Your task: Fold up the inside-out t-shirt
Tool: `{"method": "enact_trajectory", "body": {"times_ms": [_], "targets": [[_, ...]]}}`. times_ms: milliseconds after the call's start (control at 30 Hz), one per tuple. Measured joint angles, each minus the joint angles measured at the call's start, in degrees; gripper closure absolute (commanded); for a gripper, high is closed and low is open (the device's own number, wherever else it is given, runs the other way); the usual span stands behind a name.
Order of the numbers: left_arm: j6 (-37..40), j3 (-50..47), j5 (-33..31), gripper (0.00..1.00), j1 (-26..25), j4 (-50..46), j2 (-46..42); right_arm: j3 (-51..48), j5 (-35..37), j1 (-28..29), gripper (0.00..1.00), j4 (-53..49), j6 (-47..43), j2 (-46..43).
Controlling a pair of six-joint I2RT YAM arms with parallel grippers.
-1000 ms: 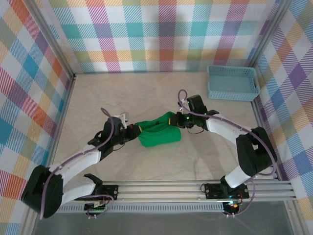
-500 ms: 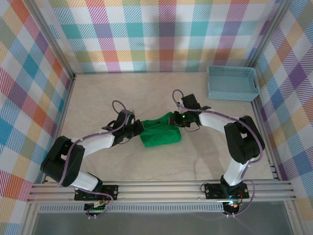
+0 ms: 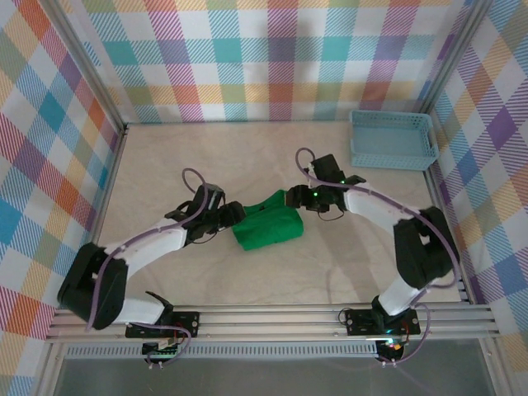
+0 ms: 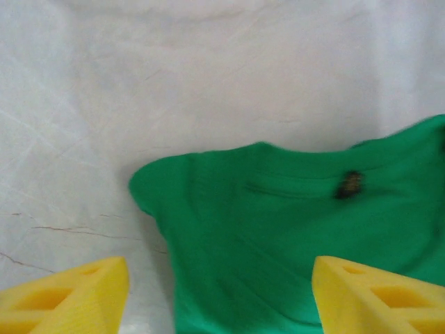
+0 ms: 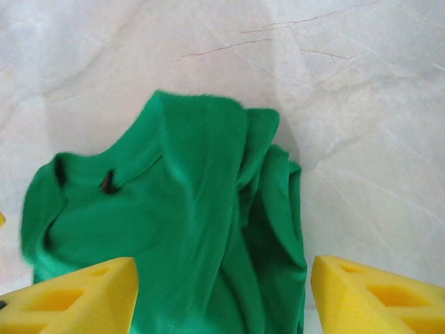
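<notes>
The inside-out t-shirt (image 3: 266, 228), bright green, lies as a small folded bundle on the pale table. My left gripper (image 3: 231, 219) sits at its left edge and my right gripper (image 3: 297, 198) at its upper right corner. In the left wrist view the shirt (image 4: 278, 229) spreads flat below my left gripper (image 4: 222, 299), whose yellow fingers (image 4: 69, 296) stand wide apart and open. A dark neck tag shows on the cloth. In the right wrist view the shirt (image 5: 174, 229) lies creased below my open right gripper (image 5: 226, 299), and no cloth is pinched by either one.
A light blue plastic basket (image 3: 393, 140) stands at the back right corner. Checked walls enclose the table on three sides. A metal rail (image 3: 272, 318) with the arm bases runs along the near edge.
Both grippers have gone from shut to open and let go of the shirt. The shirt has settled into a flatter bundle on the table.
</notes>
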Motion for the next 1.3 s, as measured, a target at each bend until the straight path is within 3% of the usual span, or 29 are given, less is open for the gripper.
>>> {"method": "enact_trajectory", "body": {"times_ms": [133,267,433,567,767,900,1167,1300], "targets": [[-1.20,-2.89,0.72,0.28,-2.05,1.25,-5.11,-4.50,-0.61,3.02,0.30,0.24,0.09,-6.25],[-2.60,-7.63,2.05,0.30,-5.90,2.89,-5.57,-9.57,-1.64,5.51,0.34,1.44,1.14,-7.10],[-3.32,-8.39,3.08,0.52,-9.25,6.10,-1.22,-12.35,-1.11,5.44,0.49,2.43,2.27,-5.86],[-4.00,-8.39,2.80,0.70,-9.57,7.87,3.28,-13.00,-0.96,5.44,0.56,4.57,3.23,-3.91],[-4.48,-8.39,2.19,0.77,-9.64,8.39,6.40,-13.99,1.49,5.49,0.63,4.68,5.31,-1.66],[-4.28,-8.39,1.25,0.62,-9.64,7.04,5.09,-14.49,2.10,5.46,0.61,4.33,5.97,-1.57],[-3.52,-7.54,-2.73,0.20,-8.63,-0.72,-4.83,-13.64,5.70,5.44,0.30,-1.95,5.55,-6.47],[-4.04,-6.73,-1.51,0.14,-5.79,-0.04,-6.01,-8.55,7.37,4.96,0.27,-4.00,4.55,-7.48]]}}
